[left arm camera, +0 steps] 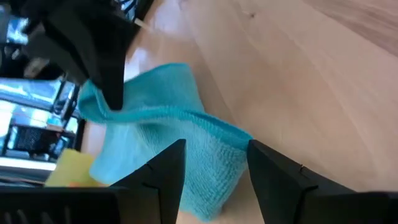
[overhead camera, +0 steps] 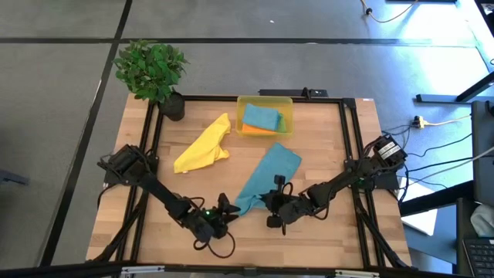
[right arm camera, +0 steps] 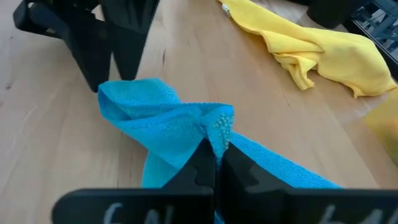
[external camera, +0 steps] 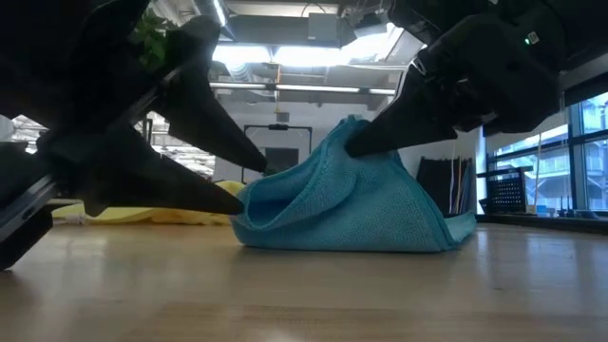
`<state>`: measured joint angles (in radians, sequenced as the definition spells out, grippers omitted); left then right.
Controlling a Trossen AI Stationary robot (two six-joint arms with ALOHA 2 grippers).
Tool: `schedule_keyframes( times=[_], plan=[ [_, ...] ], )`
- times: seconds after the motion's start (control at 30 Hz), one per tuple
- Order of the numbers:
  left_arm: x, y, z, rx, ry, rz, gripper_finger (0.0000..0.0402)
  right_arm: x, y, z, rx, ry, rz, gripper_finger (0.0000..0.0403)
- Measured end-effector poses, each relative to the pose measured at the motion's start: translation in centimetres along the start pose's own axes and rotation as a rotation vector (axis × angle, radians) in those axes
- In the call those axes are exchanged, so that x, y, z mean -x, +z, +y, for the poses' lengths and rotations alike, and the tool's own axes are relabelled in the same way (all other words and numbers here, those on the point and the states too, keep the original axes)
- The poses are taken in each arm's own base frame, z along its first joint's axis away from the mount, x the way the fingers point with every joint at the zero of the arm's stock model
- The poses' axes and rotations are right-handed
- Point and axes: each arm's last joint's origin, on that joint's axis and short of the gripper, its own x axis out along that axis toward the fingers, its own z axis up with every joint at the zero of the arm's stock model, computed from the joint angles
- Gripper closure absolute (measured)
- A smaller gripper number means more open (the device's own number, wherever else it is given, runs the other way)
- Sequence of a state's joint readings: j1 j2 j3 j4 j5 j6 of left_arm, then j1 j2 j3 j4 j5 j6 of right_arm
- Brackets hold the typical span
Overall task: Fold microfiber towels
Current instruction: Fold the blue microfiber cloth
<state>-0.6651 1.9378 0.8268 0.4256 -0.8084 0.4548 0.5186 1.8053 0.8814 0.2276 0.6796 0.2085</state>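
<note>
**At the table's near edge: 2 hands on 1 teal towel**

Near the 6 o'clock side of the table (overhead camera: 324, 232), in the high view, a teal-blue towel (overhead camera: 266, 179) lies as a long strip, its long axis running from about 1 o'clock, near the bin, down to 7 o'clock, where both hands meet it. The right hand (overhead camera: 275, 202) sits at the strip's lower end with its fingers pinched tight on a raised fold of the cloth; the right wrist view shows the dark fingertips closed together with a peak of teal pile (right arm camera: 217, 121) caught between them, and the low view shows that fold lifted into a tent above the table. The left hand (overhead camera: 224, 215) is just to the 9 o'clock side of the same end. Its fingers stand apart, and the left wrist view shows the towel's corner (left arm camera: 211, 168) lying between them, not yet clamped.

The relation that matters: the free corner lies directly ahead of the left hand, between its open fingers, while the bulk of the strip trails away toward 1 o'clock behind the right hand. Judging from this, the left hand is nearer that corner and would need to close on it before the end can be carried up along the long axis.

A yellow towel (overhead camera: 202, 148) lies crumpled at about 11 o'clock, well apart. The yellow bin (overhead camera: 241, 104) at 12 o'clock holds another teal towel (overhead camera: 261, 117) over an orange one (overhead camera: 262, 131).
</note>
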Motion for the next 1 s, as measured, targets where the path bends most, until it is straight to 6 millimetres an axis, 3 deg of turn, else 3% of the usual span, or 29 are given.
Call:
schedule_keyframes(
  times=[0.43, 1.0],
  plan=[
    [0.6, -0.3, -0.9, -0.145, -0.040, 0.058, 0.0238, 0.0, 0.0, 0.0, -0.001, 0.001, 0.000, 0.0401],
    [-0.6, -0.8, -0.1, -0.142, -0.108, 0.057, 0.0238, -0.1, 0.1, -0.2, -0.012, -0.003, 0.001, 0.0401]
  ],
)
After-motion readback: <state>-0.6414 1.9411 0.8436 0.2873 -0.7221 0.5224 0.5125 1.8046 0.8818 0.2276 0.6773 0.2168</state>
